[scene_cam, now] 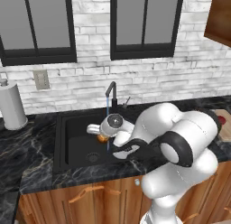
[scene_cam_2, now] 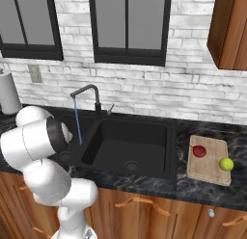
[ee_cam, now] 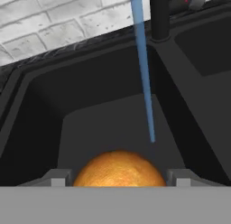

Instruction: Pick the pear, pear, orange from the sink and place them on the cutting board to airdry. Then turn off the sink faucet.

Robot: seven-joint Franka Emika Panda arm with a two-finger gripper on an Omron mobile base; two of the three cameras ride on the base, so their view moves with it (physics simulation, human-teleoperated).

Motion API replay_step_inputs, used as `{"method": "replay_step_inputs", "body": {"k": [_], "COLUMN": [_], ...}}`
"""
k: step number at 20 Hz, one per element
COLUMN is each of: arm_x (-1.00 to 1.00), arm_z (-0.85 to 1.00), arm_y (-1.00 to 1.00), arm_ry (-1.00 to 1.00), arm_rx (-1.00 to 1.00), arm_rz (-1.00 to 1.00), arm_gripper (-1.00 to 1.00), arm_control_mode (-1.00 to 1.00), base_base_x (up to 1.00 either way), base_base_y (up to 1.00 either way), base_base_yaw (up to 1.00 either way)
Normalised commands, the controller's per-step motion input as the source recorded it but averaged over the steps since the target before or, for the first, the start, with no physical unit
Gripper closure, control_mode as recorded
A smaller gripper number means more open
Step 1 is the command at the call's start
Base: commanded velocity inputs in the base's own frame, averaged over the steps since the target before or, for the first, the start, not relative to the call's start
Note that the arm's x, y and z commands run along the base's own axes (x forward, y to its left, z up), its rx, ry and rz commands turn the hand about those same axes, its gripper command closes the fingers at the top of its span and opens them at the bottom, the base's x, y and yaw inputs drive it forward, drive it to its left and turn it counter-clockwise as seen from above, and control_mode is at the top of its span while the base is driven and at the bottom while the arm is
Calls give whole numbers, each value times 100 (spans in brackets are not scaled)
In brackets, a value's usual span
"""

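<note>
A: While I've got the gripper raised over the left basin, the orange sits dead between the two tips, fwd of the palm. Round, so no long axis to line up.

B: Pinched?

A: Tips stand either side of it, about fruit-wide; contact I can't tell from here. One arm only, so no choice there.

B: Beyond it?

A: Bare black floor of the sink, then the water stream dropping just past the orange, faucet base behind that, brick wall last.

B: Drop-off?

A: Cutting board is well off to my right, past the other basin, on the dark marble counter. Red pear and green pear already on it, apart.
</note>
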Motion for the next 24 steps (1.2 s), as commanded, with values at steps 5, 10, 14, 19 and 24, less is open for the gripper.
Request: {"method": "replay_step_inputs", "body": {"k": [5, 10, 14, 19, 24], "arm_x": [-13, -4, -7, -45, -46], "arm_z": [100, 100, 100, 100, 100], "arm_y": [-5, 2, 14, 14, -6], "arm_ry": [24, 16, 10, 6, 1], "arm_rx": [7, 2, 0, 0, 0], "arm_rz": [0, 0, 0, 0, 0], "arm_gripper": [100, 100, 100, 100, 100], "arm_control_mode": [-100, -100, -100, -100, -100], "base_base_x": [0, 0, 0, 0, 0], "base_base_y": [0, 0, 0, 0, 0], "base_base_yaw": [0, 0, 0, 0, 0]}}
